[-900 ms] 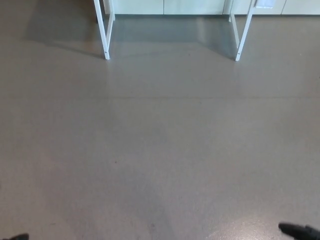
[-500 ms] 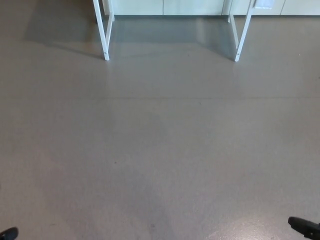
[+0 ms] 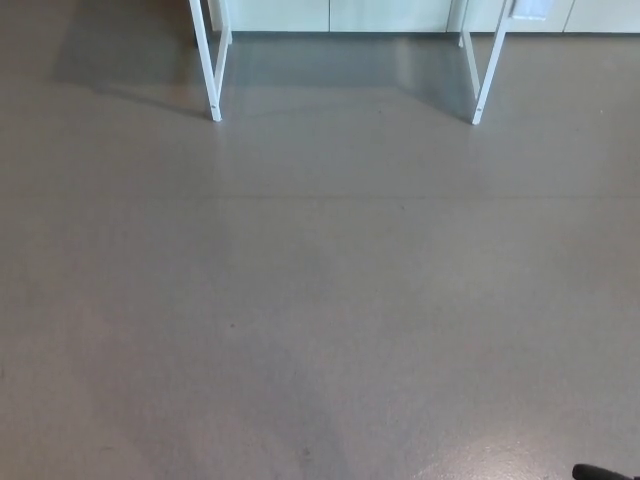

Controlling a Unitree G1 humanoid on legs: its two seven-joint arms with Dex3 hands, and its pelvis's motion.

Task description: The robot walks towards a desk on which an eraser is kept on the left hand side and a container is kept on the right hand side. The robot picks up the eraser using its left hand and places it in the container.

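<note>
Fingers: state cannot be told; right hand (image 3: 603, 472) is cut off at lower right. Desk legs (image 3: 211, 70) are cropped at top.

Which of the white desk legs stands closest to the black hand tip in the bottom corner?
The front right leg: it stands on the same side as the right hand.

Single head view, angled down at grey floor (image 3: 320, 300), white desk legs (image 3: 212, 70) far ahead
</note>
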